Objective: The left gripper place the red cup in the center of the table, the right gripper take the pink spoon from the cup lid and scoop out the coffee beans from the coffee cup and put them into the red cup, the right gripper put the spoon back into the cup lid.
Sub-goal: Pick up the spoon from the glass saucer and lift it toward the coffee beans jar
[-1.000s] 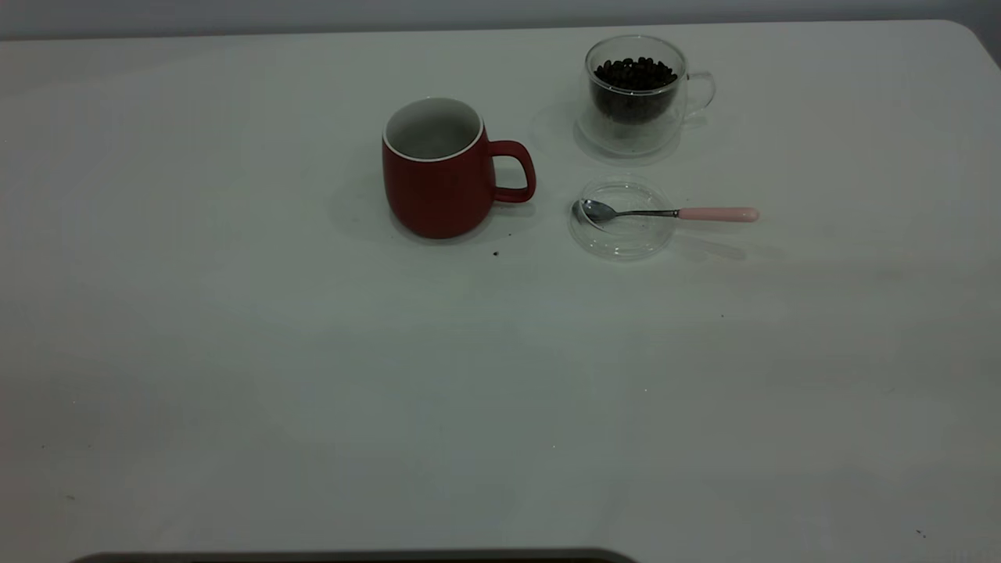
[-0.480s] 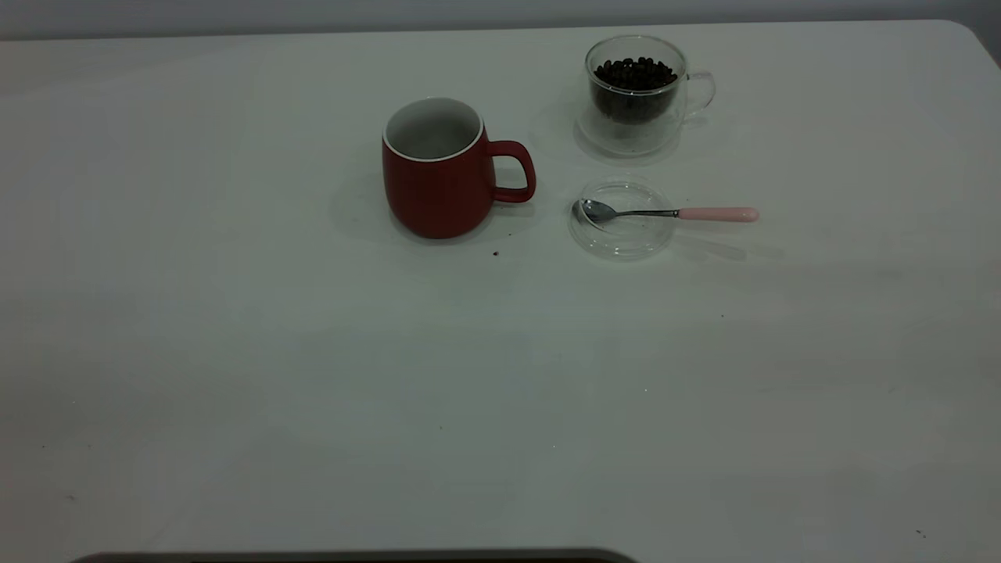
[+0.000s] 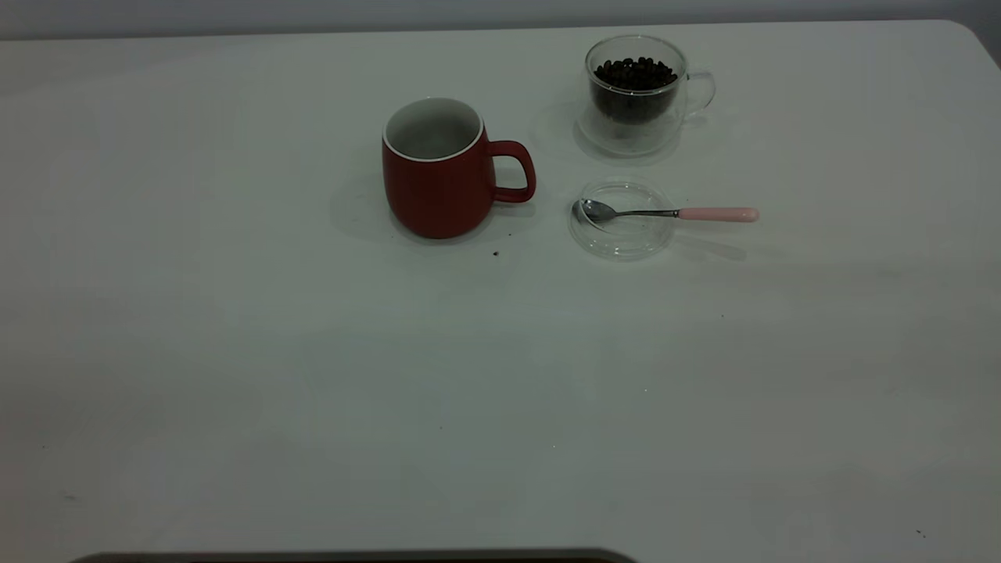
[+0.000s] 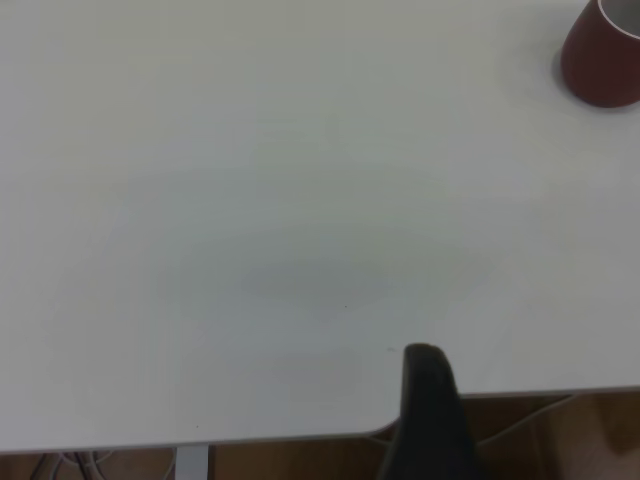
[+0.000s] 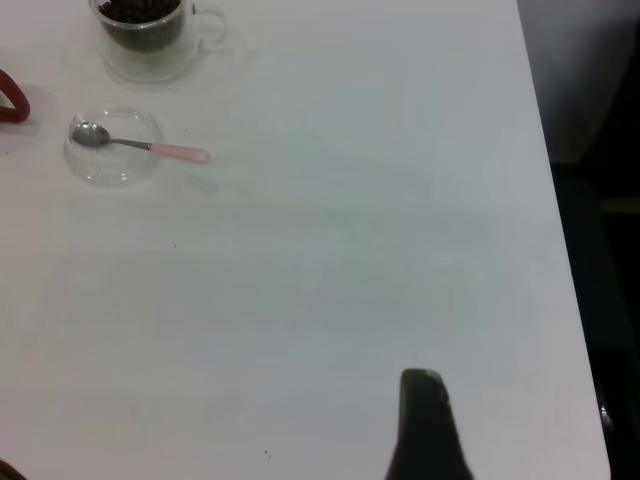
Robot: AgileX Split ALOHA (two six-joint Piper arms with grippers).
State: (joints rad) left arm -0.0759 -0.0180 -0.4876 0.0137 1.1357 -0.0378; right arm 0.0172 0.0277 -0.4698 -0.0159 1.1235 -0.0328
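The red cup (image 3: pixel 438 168) stands upright near the table's middle, handle toward the right; the left wrist view catches it far off (image 4: pixel 603 60). To its right lies the clear cup lid (image 3: pixel 626 241) with the pink spoon (image 3: pixel 672 213) across it, bowl on the lid, pink handle sticking out to the right. Behind the lid stands the glass coffee cup (image 3: pixel 637 94), holding dark beans. The right wrist view shows the spoon (image 5: pixel 140 147), lid (image 5: pixel 105 172) and coffee cup (image 5: pixel 150 30) at a distance. My left gripper (image 4: pixel 425 400) and right gripper (image 5: pixel 422 420) hang near the table's edges, far from everything.
A few dark crumbs (image 3: pixel 496 253) lie in front of the red cup. The table's right edge (image 5: pixel 560 250) drops to a dark floor. A dark strip (image 3: pixel 352 557) runs along the near edge in the exterior view.
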